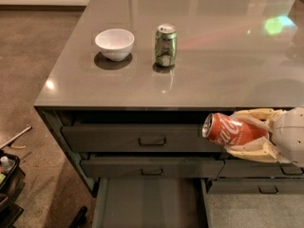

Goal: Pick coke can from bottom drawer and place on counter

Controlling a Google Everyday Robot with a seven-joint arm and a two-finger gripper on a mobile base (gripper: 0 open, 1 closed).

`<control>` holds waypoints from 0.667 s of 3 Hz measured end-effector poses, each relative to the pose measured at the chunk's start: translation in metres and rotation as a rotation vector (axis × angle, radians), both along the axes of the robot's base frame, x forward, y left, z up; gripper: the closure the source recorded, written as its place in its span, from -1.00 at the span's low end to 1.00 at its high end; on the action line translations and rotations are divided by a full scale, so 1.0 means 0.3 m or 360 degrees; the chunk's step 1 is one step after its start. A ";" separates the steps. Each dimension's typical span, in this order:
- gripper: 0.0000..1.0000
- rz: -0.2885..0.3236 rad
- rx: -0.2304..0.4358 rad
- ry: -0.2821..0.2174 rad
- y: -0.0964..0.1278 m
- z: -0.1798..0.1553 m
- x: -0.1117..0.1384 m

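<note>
The red coke can (230,130) lies on its side in my gripper (242,133), silver end pointing left, held in front of the top drawer just below the counter's front edge. The gripper's cream fingers (251,152) are shut on the can from above and below, and the arm comes in from the right. The bottom drawer (149,203) is pulled open below, its flat dark floor bare. The glossy grey-brown counter (213,56) spreads above the cabinet.
A white bowl (114,43) and an upright green can (166,45) stand on the counter's left half. Two closed drawers with rectangular handles (152,141) sit above the open one. Dark equipment (7,184) is on the floor at the lower left.
</note>
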State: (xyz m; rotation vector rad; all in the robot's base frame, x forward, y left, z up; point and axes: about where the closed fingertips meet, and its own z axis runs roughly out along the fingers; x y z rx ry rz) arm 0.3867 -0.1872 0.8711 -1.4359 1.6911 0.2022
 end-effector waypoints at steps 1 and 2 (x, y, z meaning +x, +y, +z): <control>1.00 0.0017 0.0044 -0.0011 -0.013 -0.002 0.027; 1.00 0.0069 0.0042 0.0015 -0.055 0.000 0.126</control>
